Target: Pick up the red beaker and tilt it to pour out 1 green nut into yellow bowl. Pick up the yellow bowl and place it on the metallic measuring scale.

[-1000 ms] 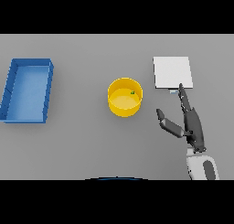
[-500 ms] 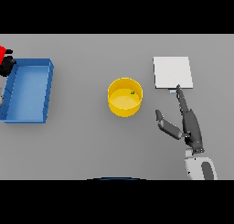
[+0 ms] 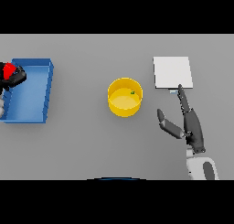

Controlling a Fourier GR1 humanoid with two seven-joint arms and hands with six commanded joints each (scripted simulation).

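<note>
The yellow bowl (image 3: 124, 97) stands in the middle of the grey table with a small green nut (image 3: 132, 93) inside it. The metallic measuring scale (image 3: 172, 72) lies flat to its right. My right hand (image 3: 191, 123) is open, right of the bowl, fingers straight and pointing at the scale's near edge, thumb spread toward the bowl. My left hand (image 3: 13, 78) is at the far left edge, over the blue tray, shut on the red beaker (image 3: 8, 71), of which only a part shows.
A blue rectangular tray (image 3: 45, 93) lies at the left of the table, partly under my left hand.
My left hand with the red beaker has come into view at the far left and moved down and right over the blue tray. The right hand has barely moved.
</note>
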